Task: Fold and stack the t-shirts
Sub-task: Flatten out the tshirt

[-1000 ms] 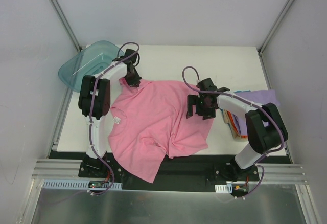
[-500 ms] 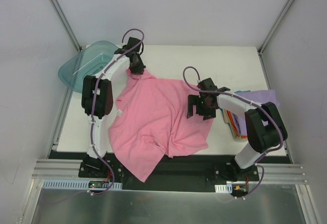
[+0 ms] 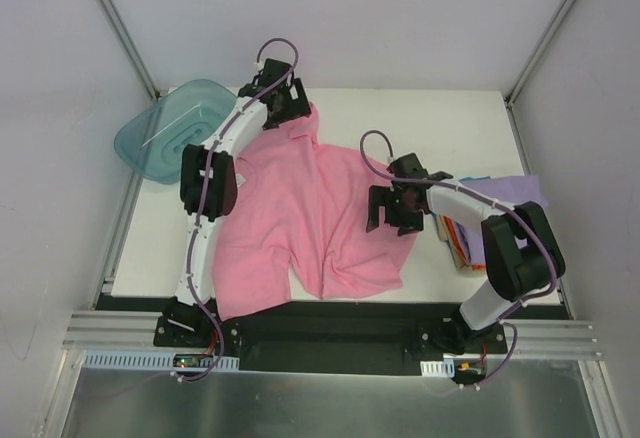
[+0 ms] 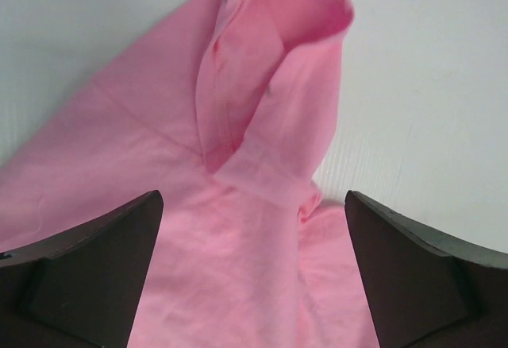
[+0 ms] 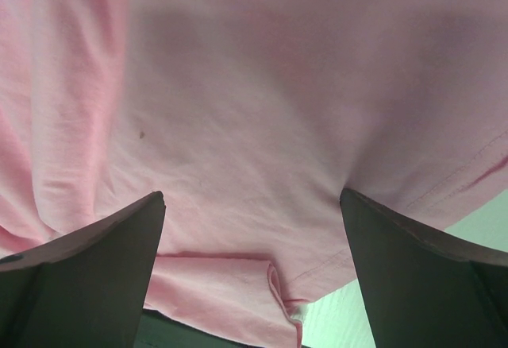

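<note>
The pink t-shirt (image 3: 300,208) lies spread and wrinkled across the middle of the table, one sleeve (image 4: 270,70) pointing to the far edge. My left gripper (image 3: 284,104) hovers over that sleeve, open, the cloth lying loose below its fingers (image 4: 103,268). Over the shirt's right hem (image 5: 262,276) my right gripper (image 3: 394,212) stands open, holding nothing. A stack of folded t-shirts (image 3: 458,241) sits at the right edge with a lavender one (image 3: 516,191) on top, partly hidden by the right arm.
A translucent teal tub (image 3: 165,138) sits at the table's far left corner, just left of the left arm. The shirt's lower hem reaches the near table edge (image 3: 330,303). White walls close in both sides.
The left gripper pulled the shirt's sleeve toward the far edge, then opened and let it go. The shirt now lies stretched farther up the table. The right arm has not moved.
</note>
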